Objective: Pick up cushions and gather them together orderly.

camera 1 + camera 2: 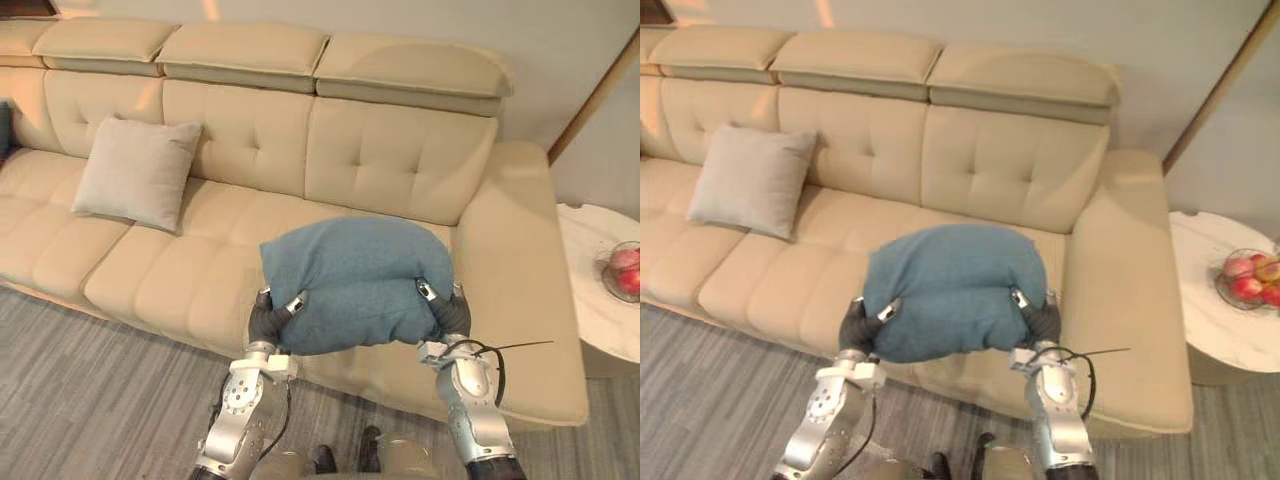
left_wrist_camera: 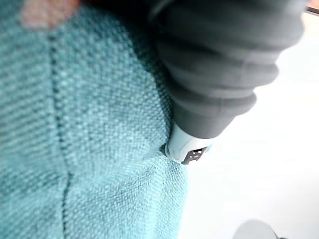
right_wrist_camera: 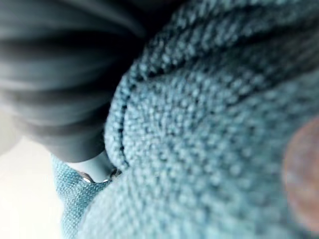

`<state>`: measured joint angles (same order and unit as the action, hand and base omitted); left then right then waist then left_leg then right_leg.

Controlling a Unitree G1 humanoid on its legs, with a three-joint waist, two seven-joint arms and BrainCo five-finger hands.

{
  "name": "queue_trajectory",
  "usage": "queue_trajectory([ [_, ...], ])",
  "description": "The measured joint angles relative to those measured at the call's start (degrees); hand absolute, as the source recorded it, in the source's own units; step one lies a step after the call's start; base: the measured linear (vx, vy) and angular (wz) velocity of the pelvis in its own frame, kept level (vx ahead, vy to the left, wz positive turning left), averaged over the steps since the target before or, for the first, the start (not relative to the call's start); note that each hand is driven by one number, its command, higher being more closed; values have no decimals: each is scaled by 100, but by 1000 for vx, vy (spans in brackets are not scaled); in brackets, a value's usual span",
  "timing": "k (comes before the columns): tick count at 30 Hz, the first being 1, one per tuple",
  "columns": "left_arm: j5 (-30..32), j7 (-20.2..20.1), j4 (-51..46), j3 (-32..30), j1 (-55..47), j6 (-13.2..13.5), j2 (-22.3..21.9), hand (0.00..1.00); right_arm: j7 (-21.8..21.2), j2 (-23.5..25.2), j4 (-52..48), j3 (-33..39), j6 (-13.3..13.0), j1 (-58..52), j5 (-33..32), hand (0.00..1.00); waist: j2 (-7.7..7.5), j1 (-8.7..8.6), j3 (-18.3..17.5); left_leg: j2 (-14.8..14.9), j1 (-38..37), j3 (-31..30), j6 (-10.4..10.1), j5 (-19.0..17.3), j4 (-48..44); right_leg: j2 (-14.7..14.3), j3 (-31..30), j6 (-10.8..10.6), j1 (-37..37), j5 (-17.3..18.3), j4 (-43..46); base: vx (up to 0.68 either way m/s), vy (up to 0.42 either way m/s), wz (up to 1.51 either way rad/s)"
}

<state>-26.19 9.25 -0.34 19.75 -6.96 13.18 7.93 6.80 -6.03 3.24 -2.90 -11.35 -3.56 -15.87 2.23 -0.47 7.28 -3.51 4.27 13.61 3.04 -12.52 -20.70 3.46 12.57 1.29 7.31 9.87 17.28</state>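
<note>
One blue cushion (left hand, right hand), one beige cushion

Beige tufted sofa against pale wall, grey carpet, white side table.

Soft, even light fills the room, and warm orange patches fall on the wall and on the back of the sofa in the upper left of the frame. The blue cushion throws only a faint shadow along its lower edge. In the left wrist view the background on the right glares to flat white.
</note>
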Motion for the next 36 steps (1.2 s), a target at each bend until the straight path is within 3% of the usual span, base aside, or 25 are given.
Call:
queue_trajectory([
  [1,0,-18,-1,0,-30,-8,-11,100,0,-7,-15,0,1,-23,1,100,0,-4,3,17,60,4,0,0,-255,9,5,0,-94,0,-56,263,54,32],
  [2,0,-88,-39,11,-112,-15,-60,100,9,-32,-209,2,11,-166,0,100,0,6,34,134,409,58,-126,80,-1315,70,16,-7,-421,7,-237,228,98,17],
  [3,-1,-116,-118,12,-212,-11,-106,100,11,-19,-481,1,10,-327,2,100,-39,118,70,449,831,181,-117,-39,-2239,77,-19,-10,-627,9,-362,210,115,1],
  [4,-2,-143,-174,12,-268,-9,-104,100,12,12,-600,1,11,-359,7,100,-11,175,53,644,996,145,-109,-193,-2504,76,-75,-15,-678,16,-372,173,121,-34],
  [6,-1,-193,-230,19,-299,-7,-131,100,13,38,-832,27,-20,-343,16,100,-29,259,63,1098,1370,-475,-491,-423,-1965,118,-238,-70,-680,48,-330,171,156,-42],
  [7,0,-196,-247,19,-297,-6,-143,100,15,46,-865,39,-21,-337,16,100,6,275,41,1169,1342,-702,-548,-341,-1477,165,-310,-166,-674,106,-279,221,325,-39],
  [8,7,-206,-258,24,-308,-4,-206,100,29,14,-916,55,-23,-338,21,100,100,270,0,1312,1141,-1162,-787,419,-374,145,-444,-434,-646,273,-158,188,318,-39],
  [9,7,-204,-198,26,-266,-15,-167,100,48,66,-823,73,-26,-309,23,100,-44,252,-5,1101,1058,-1312,-1013,405,-278,285,-647,-605,-635,375,-147,184,327,-28],
  [11,11,-204,-208,85,-243,-13,-126,100,64,188,-804,157,-27,-330,32,100,-215,122,-53,821,993,-1289,-905,484,-42,522,-730,-604,-665,248,-415,148,281,8],
  [14,16,-204,-204,158,-310,-12,-9,100,54,272,-642,223,-2,-288,232,100,-251,120,-74,710,886,-1180,-898,485,-16,632,-869,-641,-744,33,-595,88,165,-12],
  [21,141,-207,-134,281,-421,-22,176,100,7,350,-465,242,5,-498,279,100,-333,51,-138,673,373,-933,-827,760,864,632,-1240,-693,-767,-82,-983,-4,-6,-31],
  [26,370,-195,-58,285,-438,-87,175,100,181,351,-460,254,6,-678,919,100,-344,-47,-144,777,234,-832,-868,1044,1412,507,-1414,-633,-625,-318,-1219,-38,-42,-23],
  [31,596,15,-80,223,-212,-87,108,100,448,345,-458,215,7,-550,1156,100,-368,-45,-119,838,730,-773,-856,1207,1466,439,-1491,-669,-88,-519,-1258,-55,-11,-9],
  [36,770,554,-184,23,728,-84,19,100,909,291,-456,157,9,436,1369,100,-428,60,5,946,1485,-669,-833,1409,1419,355,-1527,-658,751,-708,-1075,-86,-6,-12],
])
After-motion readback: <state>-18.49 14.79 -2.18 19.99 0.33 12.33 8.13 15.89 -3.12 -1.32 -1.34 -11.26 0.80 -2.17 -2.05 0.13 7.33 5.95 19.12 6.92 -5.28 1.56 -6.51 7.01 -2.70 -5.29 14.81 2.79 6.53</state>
